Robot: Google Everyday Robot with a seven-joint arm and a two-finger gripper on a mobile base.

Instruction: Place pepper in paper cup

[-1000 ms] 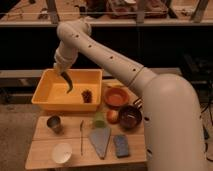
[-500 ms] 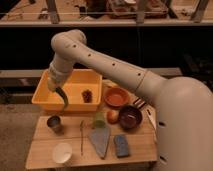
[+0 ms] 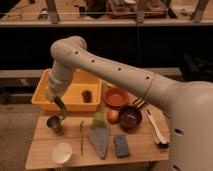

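Honestly hard to see much of the gripper (image 3: 56,98), half lost against the yellow bin (image 3: 75,95); fingers clamped on the pepper (image 3: 61,108), dangling above the metal cup (image 3: 54,123). Paper cup (image 3: 62,152) at 7 o'clock on the wooden table (image 3: 135,150). Dark shelving behind.

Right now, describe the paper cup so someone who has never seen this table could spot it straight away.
Start at the yellow bin at the back left of the wooden table, where the gripper holds the pepper by the bin's front edge. Go forward to the table's front left corner: the paper cup stands there. It is white and wide-mouthed, unlike the smaller grey metal cup behind it.
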